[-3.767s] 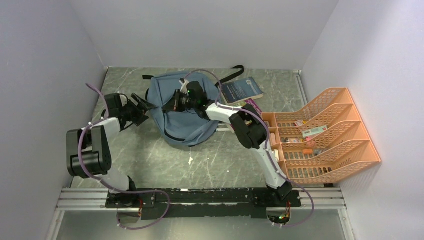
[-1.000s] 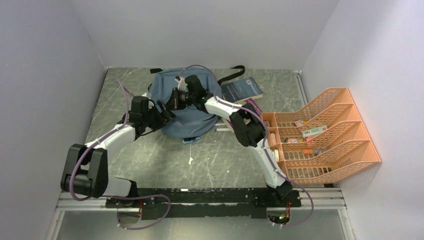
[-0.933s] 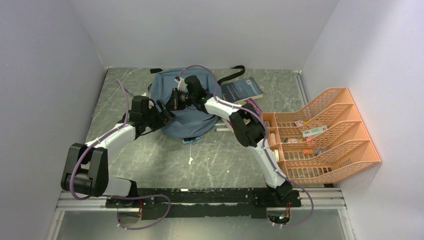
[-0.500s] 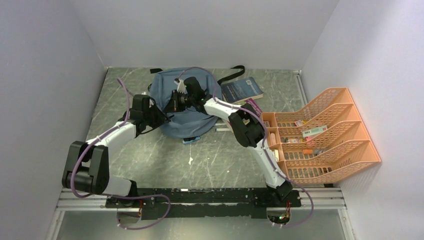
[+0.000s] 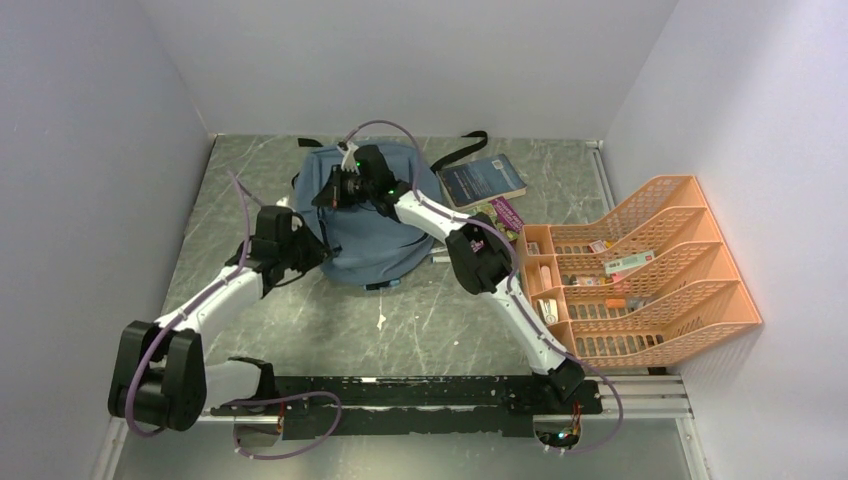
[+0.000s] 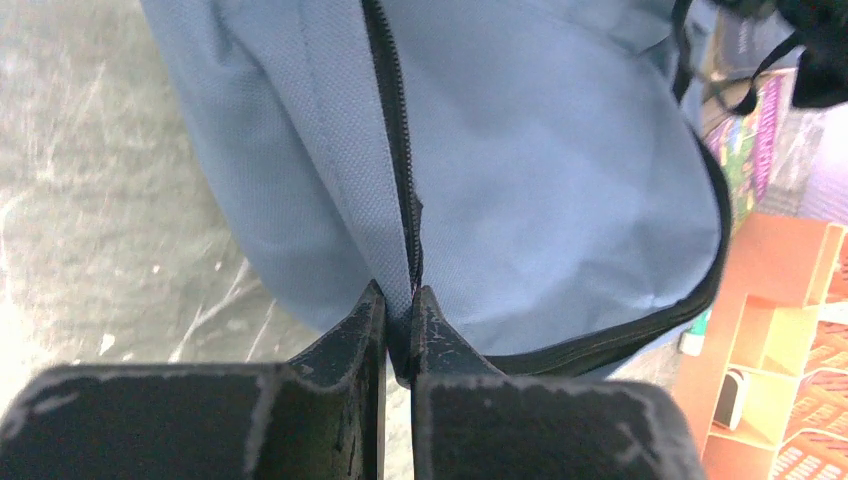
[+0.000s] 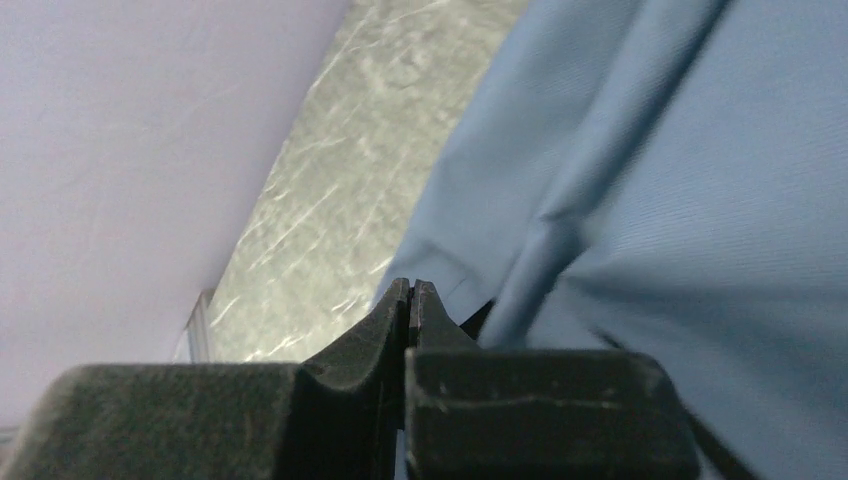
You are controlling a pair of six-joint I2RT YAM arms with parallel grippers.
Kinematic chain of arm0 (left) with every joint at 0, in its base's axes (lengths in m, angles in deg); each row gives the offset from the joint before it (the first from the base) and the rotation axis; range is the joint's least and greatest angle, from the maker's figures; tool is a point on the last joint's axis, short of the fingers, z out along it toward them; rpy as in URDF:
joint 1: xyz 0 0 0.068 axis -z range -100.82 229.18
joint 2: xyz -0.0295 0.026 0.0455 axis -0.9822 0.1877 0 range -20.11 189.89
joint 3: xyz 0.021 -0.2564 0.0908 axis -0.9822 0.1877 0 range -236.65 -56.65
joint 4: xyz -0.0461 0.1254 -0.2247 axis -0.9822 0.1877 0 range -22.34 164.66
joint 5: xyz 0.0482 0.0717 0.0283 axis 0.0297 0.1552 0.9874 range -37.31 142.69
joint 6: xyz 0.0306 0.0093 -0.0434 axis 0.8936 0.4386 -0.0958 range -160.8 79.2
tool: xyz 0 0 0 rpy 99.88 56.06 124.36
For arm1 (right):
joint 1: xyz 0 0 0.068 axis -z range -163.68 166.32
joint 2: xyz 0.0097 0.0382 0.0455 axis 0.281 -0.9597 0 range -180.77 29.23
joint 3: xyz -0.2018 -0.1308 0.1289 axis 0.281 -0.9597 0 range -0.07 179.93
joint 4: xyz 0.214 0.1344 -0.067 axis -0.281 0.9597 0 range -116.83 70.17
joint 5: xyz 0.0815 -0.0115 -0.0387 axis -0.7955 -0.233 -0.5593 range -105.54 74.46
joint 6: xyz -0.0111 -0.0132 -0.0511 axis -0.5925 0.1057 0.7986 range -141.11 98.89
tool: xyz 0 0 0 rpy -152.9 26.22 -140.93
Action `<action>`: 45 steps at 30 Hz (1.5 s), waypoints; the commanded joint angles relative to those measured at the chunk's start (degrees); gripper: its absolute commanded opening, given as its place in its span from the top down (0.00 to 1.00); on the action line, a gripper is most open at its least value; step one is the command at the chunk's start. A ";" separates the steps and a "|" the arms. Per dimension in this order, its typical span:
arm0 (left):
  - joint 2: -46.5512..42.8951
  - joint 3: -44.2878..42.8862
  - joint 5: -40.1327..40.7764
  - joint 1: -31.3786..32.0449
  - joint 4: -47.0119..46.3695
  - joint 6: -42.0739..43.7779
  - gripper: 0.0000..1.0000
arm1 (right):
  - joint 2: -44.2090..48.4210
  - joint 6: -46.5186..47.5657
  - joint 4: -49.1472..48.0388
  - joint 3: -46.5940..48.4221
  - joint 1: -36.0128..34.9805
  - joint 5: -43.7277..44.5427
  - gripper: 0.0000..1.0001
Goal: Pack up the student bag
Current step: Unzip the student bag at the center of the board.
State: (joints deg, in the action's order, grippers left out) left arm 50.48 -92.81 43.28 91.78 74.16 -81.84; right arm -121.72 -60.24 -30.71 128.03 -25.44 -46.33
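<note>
Light: bright, even, from overhead; shadows soft.
Left wrist cam: student bag (image 6: 560,200) weave sharp; tabletop (image 6: 90,200) blown out w/ glare at left edge.
Right wrist cam: soft, blurry throughout.

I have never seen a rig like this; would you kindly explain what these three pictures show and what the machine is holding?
Two robot arms are bolted at the near edge of a table. One picture looks down from overhead; the other two come from cameras on each wrist. On the table lie a student bag, a blue book and an orange tray rack. The left gripper is shut on the bag's zipper seam; the right gripper is shut beside its fabric.
</note>
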 commanded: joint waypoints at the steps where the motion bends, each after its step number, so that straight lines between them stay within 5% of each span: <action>1: -2.51 4.84 -1.96 0.93 4.96 0.42 0.95 | -2.41 1.81 0.55 4.03 0.79 9.12 1.00; 9: -4.40 8.83 -1.26 0.93 6.05 -0.71 0.95 | -2.99 2.70 -1.04 4.58 1.69 18.32 1.00; 16: -4.38 8.48 -0.11 0.93 6.99 -0.50 0.95 | -2.74 2.72 -2.89 3.72 3.60 14.94 1.00; 19: -3.78 7.18 0.70 0.85 7.28 0.39 0.92 | 0.70 2.95 -4.23 0.92 4.30 11.15 0.81; 22: -2.85 4.15 -0.63 0.38 6.36 2.42 0.65 | 6.96 2.75 -6.43 -5.67 4.40 10.57 0.51; 27: -1.44 -1.59 -4.58 -2.74 6.37 4.48 0.43 | 16.80 2.88 -4.92 -16.33 5.11 13.01 0.38; 33: 1.78 -5.95 -5.59 -9.07 7.20 5.91 0.31 | 24.98 3.02 0.53 -24.28 4.78 13.03 0.35; 41: 10.28 -8.89 -6.83 -11.63 4.27 5.22 0.35 | 33.55 9.06 10.48 -32.73 -1.44 19.34 0.25; 45: 13.54 -9.56 -7.86 -11.66 1.68 4.90 0.36 | 37.99 10.71 10.55 -40.82 -3.35 18.64 0.37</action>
State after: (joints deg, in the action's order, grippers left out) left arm 61.80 -100.33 38.01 80.44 79.47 -77.05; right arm -88.28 -53.07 -23.78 93.25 -27.12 -29.43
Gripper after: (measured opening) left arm 0.647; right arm 0.688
